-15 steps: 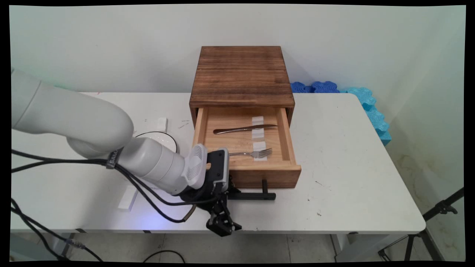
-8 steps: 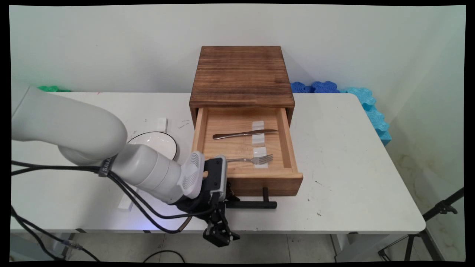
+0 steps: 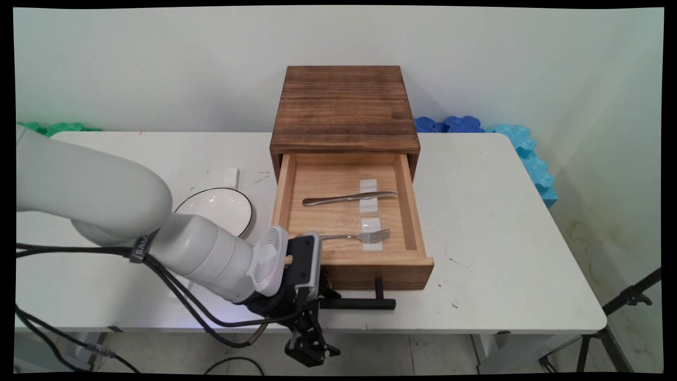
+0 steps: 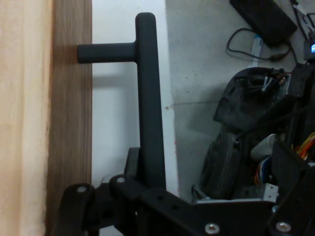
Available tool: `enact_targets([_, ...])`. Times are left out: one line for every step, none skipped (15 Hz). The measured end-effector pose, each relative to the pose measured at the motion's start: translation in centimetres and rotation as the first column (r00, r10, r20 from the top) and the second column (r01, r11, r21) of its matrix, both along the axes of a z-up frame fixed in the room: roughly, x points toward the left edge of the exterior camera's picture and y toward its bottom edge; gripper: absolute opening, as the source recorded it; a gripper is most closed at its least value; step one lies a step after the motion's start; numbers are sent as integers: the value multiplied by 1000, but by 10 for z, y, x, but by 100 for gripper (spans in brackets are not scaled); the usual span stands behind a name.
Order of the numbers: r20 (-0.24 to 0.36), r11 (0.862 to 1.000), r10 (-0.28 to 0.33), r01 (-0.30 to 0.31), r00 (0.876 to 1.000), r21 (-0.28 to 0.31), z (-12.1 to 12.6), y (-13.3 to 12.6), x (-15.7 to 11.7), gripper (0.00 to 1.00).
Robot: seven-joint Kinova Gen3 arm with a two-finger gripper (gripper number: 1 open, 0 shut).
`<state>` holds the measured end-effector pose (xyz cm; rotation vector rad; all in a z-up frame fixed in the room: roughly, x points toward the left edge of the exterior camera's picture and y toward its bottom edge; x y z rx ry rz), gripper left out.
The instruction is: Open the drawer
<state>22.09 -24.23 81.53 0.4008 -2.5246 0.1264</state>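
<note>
On a white table [image 3: 502, 238], a dark wooden cabinet [image 3: 344, 106] is standing against the wall with its pale drawer [image 3: 378, 275] hanging far out toward the near edge. A white bowl [image 3: 219, 206] with a dark rim is sitting just left of the drawer, empty as far as can be seen. Inside the drawer a knife [image 3: 344, 198] is lying crosswise, and a fork [image 3: 359, 236] is lying nearer the front wall, each over a white patch. The gripper [image 3: 322, 302] is wide open at the left end of the drawer's black bar handle [image 4: 147, 98].
</note>
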Motion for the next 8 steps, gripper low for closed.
enact_targets([-1, 1000, -2, 2, 1000, 2, 0, 2, 0, 100])
enact_targets([-1, 1000, -3, 3, 1000, 3, 1, 4, 0, 100])
enact_targets([-2, 1000, -5, 5, 1000, 3, 1, 5, 0, 100])
enact_targets([-2, 1000, -7, 7, 1000, 4, 1, 7, 0, 100])
enact_targets([-3, 1000, -8, 8, 1000, 3, 1, 8, 0, 100])
enact_targets([-4, 1000, -10, 10, 1000, 3, 2, 9, 1, 100])
enact_targets([-5, 1000, -12, 12, 1000, 2, 3, 10, 1, 100])
enact_targets([-6, 1000, -13, 13, 1000, 0, 3, 10, 1, 100])
